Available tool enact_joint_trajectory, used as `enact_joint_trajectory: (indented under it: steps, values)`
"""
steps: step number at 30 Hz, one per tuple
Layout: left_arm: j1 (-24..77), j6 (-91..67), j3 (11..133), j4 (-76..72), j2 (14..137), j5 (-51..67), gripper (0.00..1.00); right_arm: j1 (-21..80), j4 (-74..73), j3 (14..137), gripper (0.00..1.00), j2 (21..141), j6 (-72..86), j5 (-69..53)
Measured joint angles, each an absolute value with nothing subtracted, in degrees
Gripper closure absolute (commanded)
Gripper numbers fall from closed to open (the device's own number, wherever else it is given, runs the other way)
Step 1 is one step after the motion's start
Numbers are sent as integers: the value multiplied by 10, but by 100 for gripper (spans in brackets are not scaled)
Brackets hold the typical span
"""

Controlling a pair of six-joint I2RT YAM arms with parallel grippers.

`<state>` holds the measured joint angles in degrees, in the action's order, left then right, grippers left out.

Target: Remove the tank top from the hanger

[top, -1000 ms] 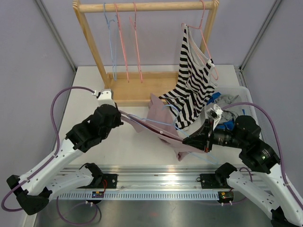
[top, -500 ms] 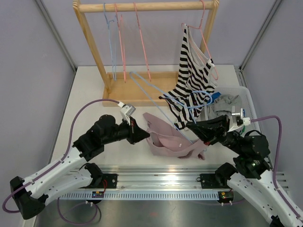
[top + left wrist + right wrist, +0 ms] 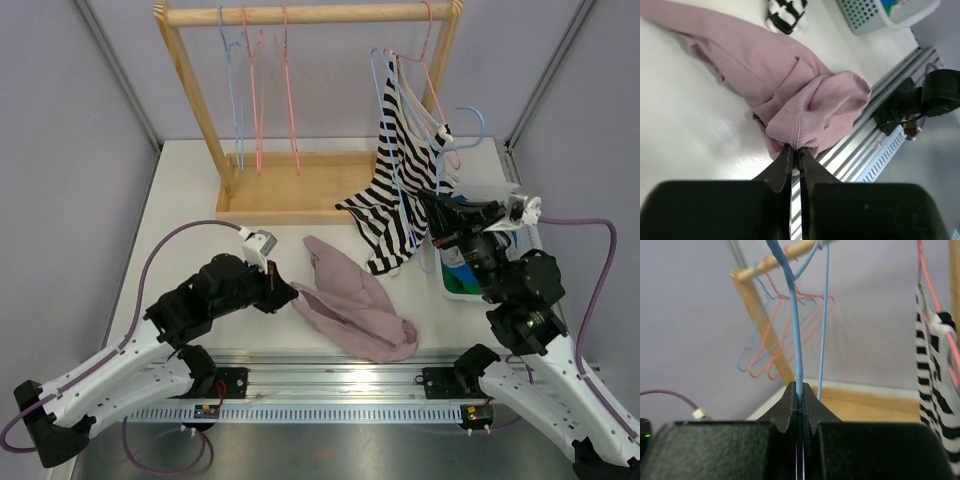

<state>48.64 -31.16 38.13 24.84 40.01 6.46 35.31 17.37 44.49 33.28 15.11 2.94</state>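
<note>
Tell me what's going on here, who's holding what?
The left gripper is shut on a ribbed edge of the pink tank top, which lies crumpled on the table, free of any hanger. The right gripper pinches the bare blue hanger, held up near the wooden rack. A striped tank top hangs from a pink hanger there.

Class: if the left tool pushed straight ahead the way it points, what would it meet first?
The crumpled pink fabric top that the left tool pinches, bunched directly ahead of its tips.
</note>
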Motion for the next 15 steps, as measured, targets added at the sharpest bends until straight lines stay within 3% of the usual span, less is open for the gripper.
enact_joint_trajectory:
  steps: [2,5,8,9,13,15]
  values:
    - [486,-312,390,276,392,42,99,353,103,480,100,359,154,57]
    - [486,-310,413,323,379,8,87,353,-2,585,100,445,161,84]
    - [486,-299,447,365,374,-14,66,353,-60,668,100,533,159,106]
    - [486,-295,456,372,373,-17,53,353,-84,695,100,563,155,116]
    - [486,-275,495,395,372,-20,32,353,-137,801,100,680,145,144]
    - [486,-265,504,407,370,-20,27,353,-163,857,100,736,139,153]
